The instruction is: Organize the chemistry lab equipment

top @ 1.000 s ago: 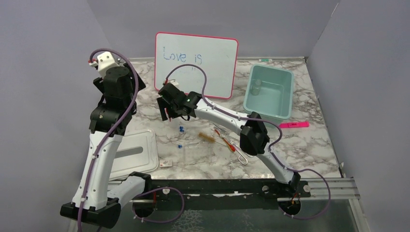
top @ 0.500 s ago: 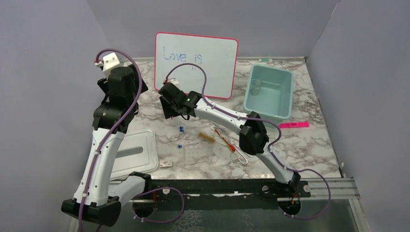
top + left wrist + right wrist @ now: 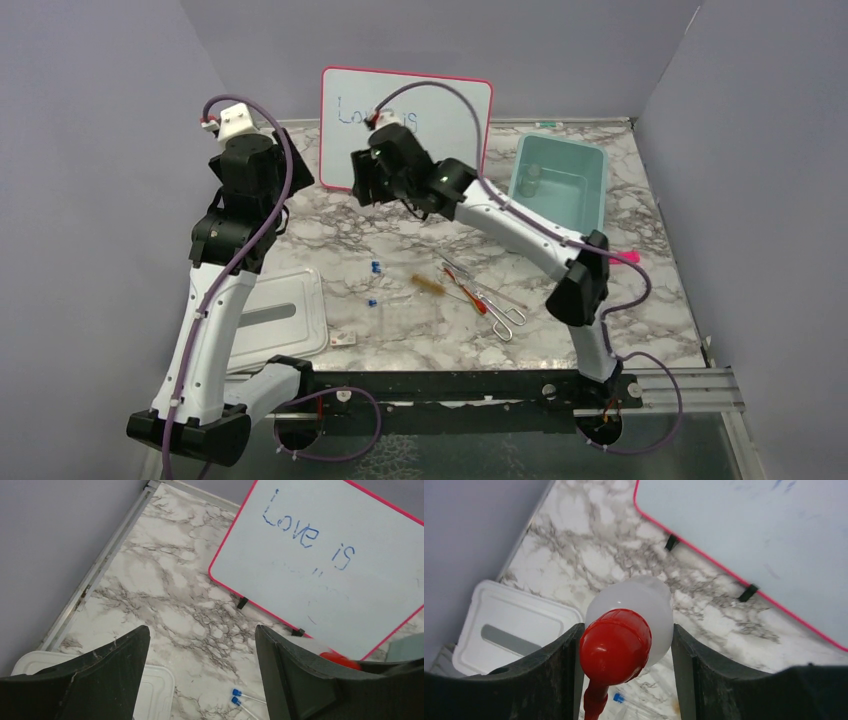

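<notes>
My right gripper (image 3: 374,188) is shut on the clear squeeze bottle (image 3: 647,603) with the red nozzle (image 3: 615,646) and holds it high in front of the whiteboard. My left gripper (image 3: 252,172) is open and empty, raised over the table's back left; its wrist view shows the red nozzle (image 3: 339,659) just past its right finger. On the table lie blue-capped tubes (image 3: 375,267), also in the left wrist view (image 3: 235,696), a clear rack (image 3: 405,318), a brown-handled tool (image 3: 428,283), a red tool (image 3: 468,296) and metal tongs (image 3: 506,318). A little glass beaker (image 3: 530,180) stands in the teal bin.
The pink-framed whiteboard (image 3: 450,140) leans at the back. The teal bin (image 3: 592,200) is at the back right, with a pink marker (image 3: 608,258) in front of it. A white lid (image 3: 275,315) lies at the front left, with a small white item (image 3: 343,340) beside it.
My right gripper has risen and moved back and to the right with the squeeze bottle, up in front of the whiteboard. My left wrist has shifted slightly back and right.
</notes>
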{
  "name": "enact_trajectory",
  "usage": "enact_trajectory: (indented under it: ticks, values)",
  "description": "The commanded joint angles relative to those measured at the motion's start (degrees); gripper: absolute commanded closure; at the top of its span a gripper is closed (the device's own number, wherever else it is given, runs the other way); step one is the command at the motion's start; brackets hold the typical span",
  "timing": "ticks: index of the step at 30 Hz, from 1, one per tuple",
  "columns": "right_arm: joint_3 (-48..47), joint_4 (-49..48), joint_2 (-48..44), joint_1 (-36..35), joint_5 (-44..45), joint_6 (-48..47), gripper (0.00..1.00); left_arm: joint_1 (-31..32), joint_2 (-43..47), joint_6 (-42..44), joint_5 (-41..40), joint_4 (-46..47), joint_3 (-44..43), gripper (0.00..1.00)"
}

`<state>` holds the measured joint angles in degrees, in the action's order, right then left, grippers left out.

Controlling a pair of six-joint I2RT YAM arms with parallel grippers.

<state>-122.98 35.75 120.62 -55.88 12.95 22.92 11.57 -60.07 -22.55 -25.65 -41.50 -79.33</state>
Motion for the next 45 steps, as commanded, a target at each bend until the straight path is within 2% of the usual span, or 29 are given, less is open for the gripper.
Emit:
enact_trajectory:
  ticks: [1,5,11,22,28,33,38,45]
  values:
    - [4.7,-3.6,-11.6,7.0,-0.2,-1.6,0.55,-0.3,0.5,2.2,9.9,3.6,-1.4,0.2]
    - [9.5,-2.5,-20.0,13.5,2.6,-3.5,0.55,-0.4,0.6,3.2,16.3,6.5,0.2,0.2]
    - [12.2,6.7,-27.7,20.7,12.0,-5.0,0.55,-0.4,-1.1,3.2,21.6,9.7,-0.1,0.2]
    - [28.6,11.3,-37.0,35.5,9.0,-1.1,0.56,-0.4,-7.8,0.9,28.3,13.8,-2.0,0.2]
    - [41.4,0.9,-37.1,39.1,3.5,-1.9,0.57,-0.3,-8.9,0.7,28.9,14.3,-1.7,0.2]
    - [48.3,-8.8,-34.7,39.9,0.2,-1.6,0.57,-0.3,-8.9,0.4,28.9,14.3,-1.2,0.2]
    - [52.4,-15.8,-32.6,39.9,0.3,-2.0,0.55,-0.3,-9.1,0.7,28.6,14.3,-0.7,0.2]
    - [53.7,-19.4,-28.8,39.9,0.2,-4.4,0.52,-0.3,-9.6,1.6,27.5,14.3,-0.8,0.2]
